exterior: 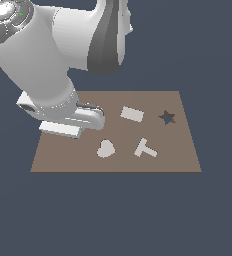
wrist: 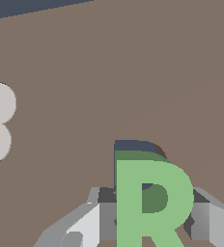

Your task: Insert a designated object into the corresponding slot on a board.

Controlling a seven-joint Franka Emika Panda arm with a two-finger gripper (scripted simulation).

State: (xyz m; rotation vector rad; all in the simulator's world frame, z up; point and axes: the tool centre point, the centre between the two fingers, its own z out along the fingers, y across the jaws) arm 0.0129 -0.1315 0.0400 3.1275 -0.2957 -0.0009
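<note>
All around lies one flat surface point(exterior: 113, 215) of dark slate blue, plain and without any pattern or line. It fills the exterior view to every edge, so floor and wall cannot be told apart. In the wrist view the same dark blue point(wrist: 27, 7) shows only as a thin strip in one corner and through the slot behind the green R. The light is even and soft, with only faint shadows.
</note>
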